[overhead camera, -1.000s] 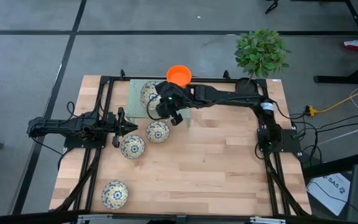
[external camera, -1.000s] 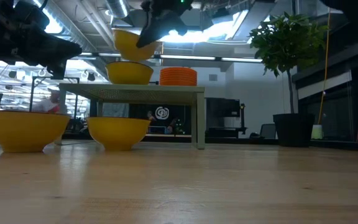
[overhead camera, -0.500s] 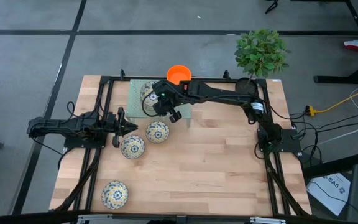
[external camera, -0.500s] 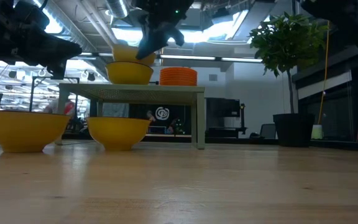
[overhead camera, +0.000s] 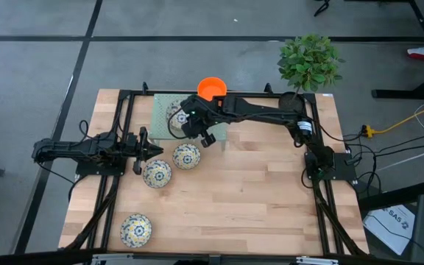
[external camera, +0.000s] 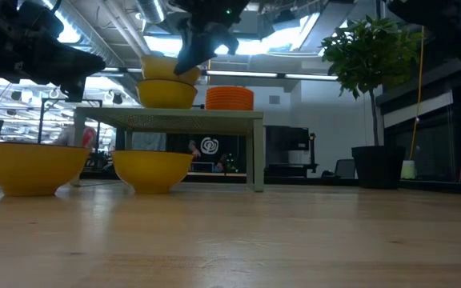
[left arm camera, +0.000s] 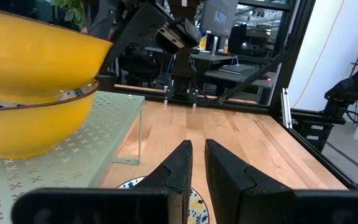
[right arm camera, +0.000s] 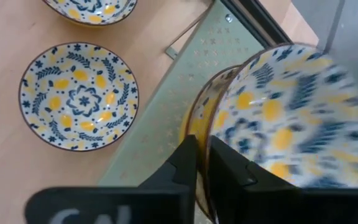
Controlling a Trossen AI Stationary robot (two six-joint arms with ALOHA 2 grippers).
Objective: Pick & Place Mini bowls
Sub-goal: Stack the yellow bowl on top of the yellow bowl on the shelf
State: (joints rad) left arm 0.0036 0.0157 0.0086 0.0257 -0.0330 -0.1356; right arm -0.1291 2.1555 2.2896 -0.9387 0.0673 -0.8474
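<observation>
Robotics lab or workshop — wooden bench on grey floor, ceiling lights (monitors behind).

From the high view I cannot see the stacked bowls whole; the right gripper covers part. Right wrist view: the upper bowl is blurred and cut by the frame edge. Left gripper: only a narrow gap shows between the fingers.
</observation>
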